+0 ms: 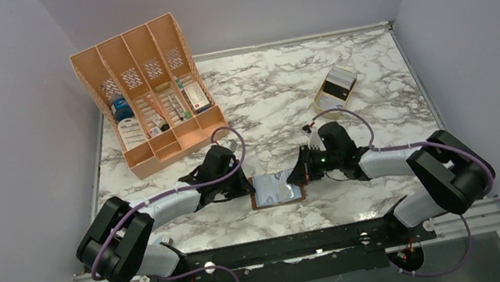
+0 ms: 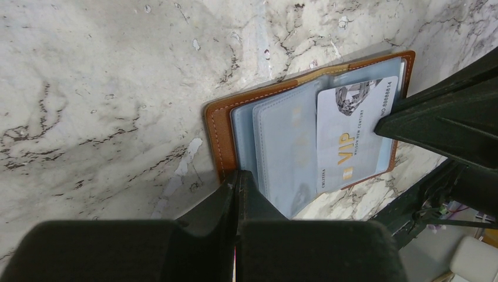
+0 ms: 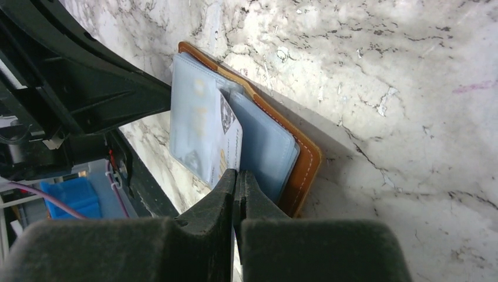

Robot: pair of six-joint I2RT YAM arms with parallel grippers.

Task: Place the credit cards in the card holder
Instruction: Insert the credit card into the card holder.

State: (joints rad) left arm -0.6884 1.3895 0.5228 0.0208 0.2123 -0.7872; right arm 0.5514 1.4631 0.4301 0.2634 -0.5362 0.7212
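Left gripper [image 2: 237, 178] jaws together, tip on card holder [image 2: 216, 126] edge. Right gripper [image 3: 237, 175] jaws together; credit card [image 2: 351, 132] just ahead, partly tucked among sleeves [image 2: 288, 153]. Risk: skewed push jams card; holder slides if left tip slips.

- Black left gripper [image 1: 247, 186] and right gripper [image 1: 305, 171] block both sides of our open brown leather card holder [image 1: 276, 189].
- We see open white marble tabletop [image 1: 264, 107] beyond it.

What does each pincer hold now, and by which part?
Right pincer: the white VIP card, by one edge. Left pincer: seemingly the card holder, by the edge of a clear sleeve.
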